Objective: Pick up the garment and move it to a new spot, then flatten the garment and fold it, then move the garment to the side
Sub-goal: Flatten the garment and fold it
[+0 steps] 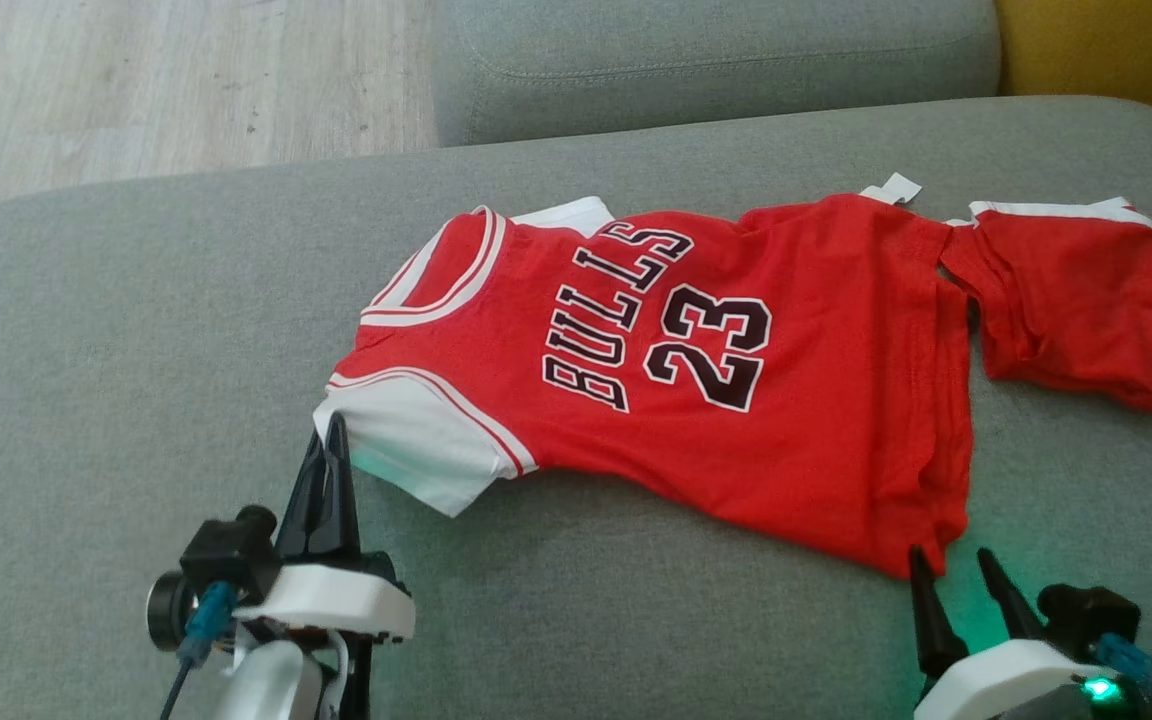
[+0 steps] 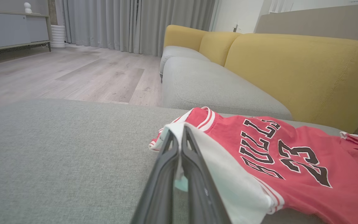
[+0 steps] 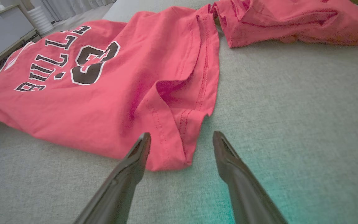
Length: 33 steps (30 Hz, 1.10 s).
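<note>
On the grey sofa cushion (image 1: 136,350) in the head view, the garment (image 1: 736,380) is lying face up, a red jersey with white sleeves. Its long axis is running roughly from 9 o'clock at the collar to 3 o'clock at the hem. The left gripper (image 1: 336,425) is sitting at the near white sleeve corner with its fingers pressed together, and the body of the jersey is spreading away from it toward 2 o'clock. The right gripper (image 1: 951,555) is waiting spread apart just below the near hem corner, which is lying at about 12 o'clock from it. A second red piece (image 1: 1076,310) is resting just beside the hem, toward 3 o'clock.

In the left wrist view, the left gripper (image 2: 179,132) is pinching the white sleeve fabric between its closed fingers. The garment (image 2: 306,174) is trailing off toward 3 o'clock, and the sleeve edge is draping over the fingertips.

In the right wrist view, the right gripper (image 3: 182,137) is standing wide open and gripping nothing. The hem corner of the garment (image 3: 104,93) is lying just ahead, partly between the fingertips and nearer the 11 o'clock one.

Each arm is covering the end nearer to it — so the coming lift, as I judge it, is depending on the right claw closing on that hem corner.
</note>
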### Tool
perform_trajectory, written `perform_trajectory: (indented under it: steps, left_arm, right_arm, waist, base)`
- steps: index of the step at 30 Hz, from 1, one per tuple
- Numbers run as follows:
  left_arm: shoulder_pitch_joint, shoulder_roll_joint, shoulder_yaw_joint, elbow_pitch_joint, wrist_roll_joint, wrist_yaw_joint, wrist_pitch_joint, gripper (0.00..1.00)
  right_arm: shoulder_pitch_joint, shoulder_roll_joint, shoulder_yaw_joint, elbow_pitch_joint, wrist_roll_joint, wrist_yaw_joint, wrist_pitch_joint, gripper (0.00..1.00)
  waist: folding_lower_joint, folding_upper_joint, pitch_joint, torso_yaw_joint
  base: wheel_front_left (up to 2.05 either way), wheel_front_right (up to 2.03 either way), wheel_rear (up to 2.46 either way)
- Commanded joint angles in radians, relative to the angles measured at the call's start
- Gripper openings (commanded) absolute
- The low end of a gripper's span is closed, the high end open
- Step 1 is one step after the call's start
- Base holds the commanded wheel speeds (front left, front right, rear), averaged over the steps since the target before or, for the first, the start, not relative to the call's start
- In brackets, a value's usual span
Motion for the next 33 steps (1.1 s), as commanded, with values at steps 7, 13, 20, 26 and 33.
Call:
perform_trajectory:
  steps: [7,13,20,26,33]
  left_arm:
    - [-0.023,0.007,0.026,-0.025,0.008,-0.005,-0.013,0.0]
    - [-0.027,0.006,0.023,-0.029,0.009,-0.006,-0.013,0.0]
    - [-0.029,0.005,0.027,-0.031,0.011,-0.008,-0.014,0.0]
    - [-0.034,0.004,0.03,-0.031,0.013,-0.01,-0.014,0.0]
    - [-0.046,0.003,0.031,-0.032,0.015,-0.011,-0.014,0.0]
  right_arm:
    - [-0.024,-0.009,0.042,0.012,0.05,0.007,0.045,1.0]
    - [-0.048,-0.009,0.032,0.058,0.065,0.007,0.052,1.0]
    - [-0.088,-0.009,0.067,0.107,0.102,0.007,0.025,1.0]
    - [-0.119,-0.009,0.083,0.149,0.121,0.007,-0.001,1.0]
    - [-0.148,-0.009,0.102,0.194,0.127,0.007,-0.01,0.0]
  waist:
    - [0.0,0.0,-0.003,0.004]
    - [0.0,0.0,0.003,0.012]
    - [0.0,0.0,0.015,0.02]
    - [0.0,0.0,0.023,0.028]
    - [0.0,0.0,0.037,0.037]
  base:
    - [0.0,0.0,0.0]
    - [0.0,0.0,0.0]
    - [0.0,0.0,0.0]
    - [0.0,0.0,0.0]
    - [0.0,0.0,0.0]
